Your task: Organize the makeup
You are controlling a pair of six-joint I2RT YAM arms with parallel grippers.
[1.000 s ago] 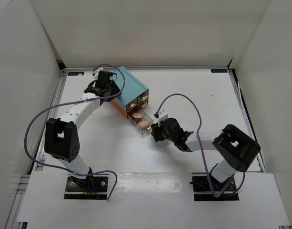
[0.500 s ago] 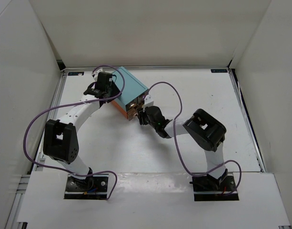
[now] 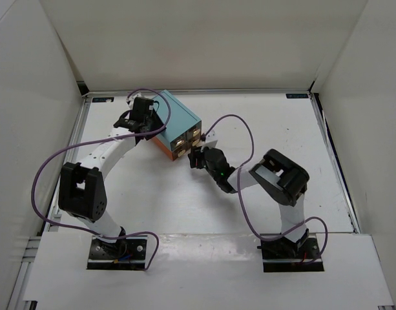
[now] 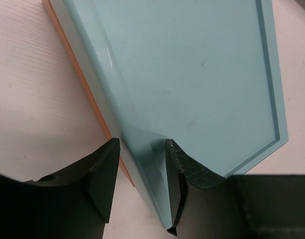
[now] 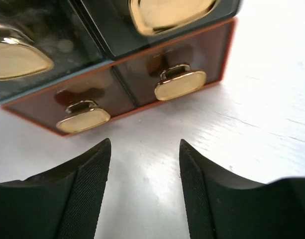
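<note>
Left hand [image 4: 141, 169] steadies the teal box [image 4: 192, 74] at its side edge; right hand [image 5: 145, 169] hangs half open, empty, before its shut drawers' gold pulls [image 5: 179, 84]. No makeup shows, likely inside: light, slick little pieces; pinch them across the middle.

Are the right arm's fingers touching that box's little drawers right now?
Apart. The right wrist view shows a strip of bare table between the right fingers and the bottom drawers of the teal box.
</note>
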